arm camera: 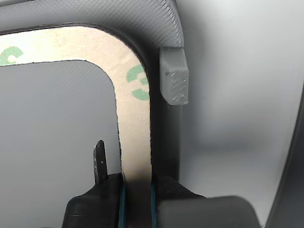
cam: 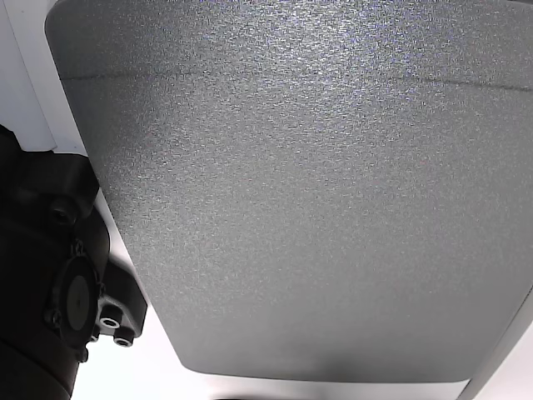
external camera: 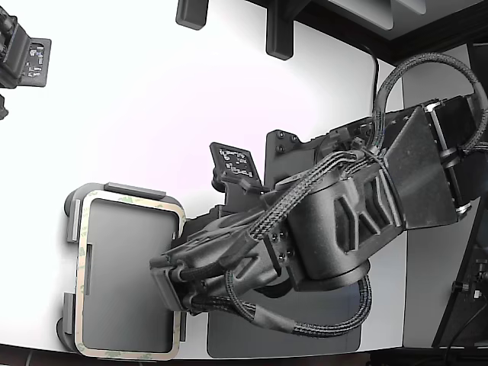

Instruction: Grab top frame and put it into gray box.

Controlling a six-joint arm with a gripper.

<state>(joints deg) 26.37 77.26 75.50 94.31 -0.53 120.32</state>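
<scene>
Frame (arm camera: 135, 142) pinched at its long side, wrist view: gripper (arm camera: 137, 187) has one jaw inside the hollow middle, the other outside the rim, closed narrow on the beige strip. Looks thin, light, prob. card-like w/ some flex, so an edge pinch near a long side's midpoint seems right; a corner grip could let it droop or twist. Just beyond, a gray tab (arm camera: 174, 76) on the box (arm camera: 142, 19) wall. In the exterior view, frame (external camera: 85, 267) already lies flat on the box (external camera: 73, 229) rim, at lower left of the white table (external camera: 152, 91); dark mat (external camera: 229, 339) to its right, under the arm.
</scene>
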